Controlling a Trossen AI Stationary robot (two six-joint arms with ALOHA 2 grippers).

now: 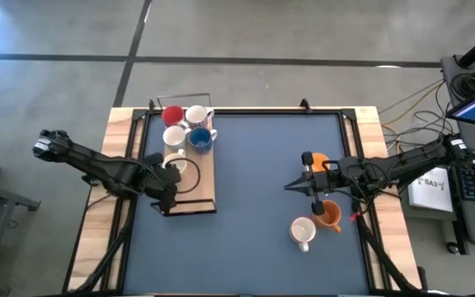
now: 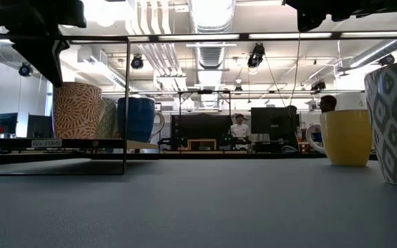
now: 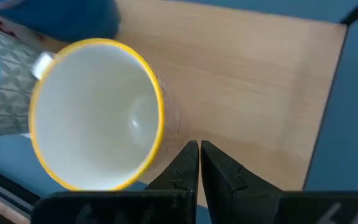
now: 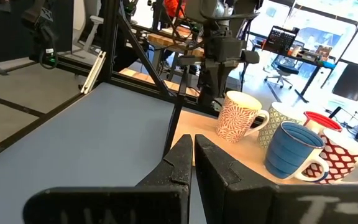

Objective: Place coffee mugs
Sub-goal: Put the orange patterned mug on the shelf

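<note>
The left end effector (image 1: 168,200) hangs over the near end of the wooden tray (image 1: 200,198) on the blue-topped counter (image 1: 254,239), its two fingers (image 3: 185,165) pressed together and holding nothing. Just beside its tip, on the tray, stands a patterned mug with a yellow rim (image 3: 97,112), white inside, close to the fingers but not gripped. Farther along the tray from this end effector, four more mugs cluster at the far end: a red mug (image 1: 172,114), a white mug (image 1: 197,115), another white mug (image 1: 174,137) and a blue mug (image 1: 200,139), packed close to one another. The right end effector (image 1: 290,186) is well apart from the tray, over the counter's right half, its fingers (image 4: 180,158) likewise closed with nothing between them. Three mugs stand on the bare counter around it: an orange mug (image 1: 317,162) on its far side, partly under the arm, a second orange mug (image 1: 329,214) just on its near side, and a cream mug (image 1: 303,232) touching or nearly touching that one, nearest the counter's front edge.
</note>
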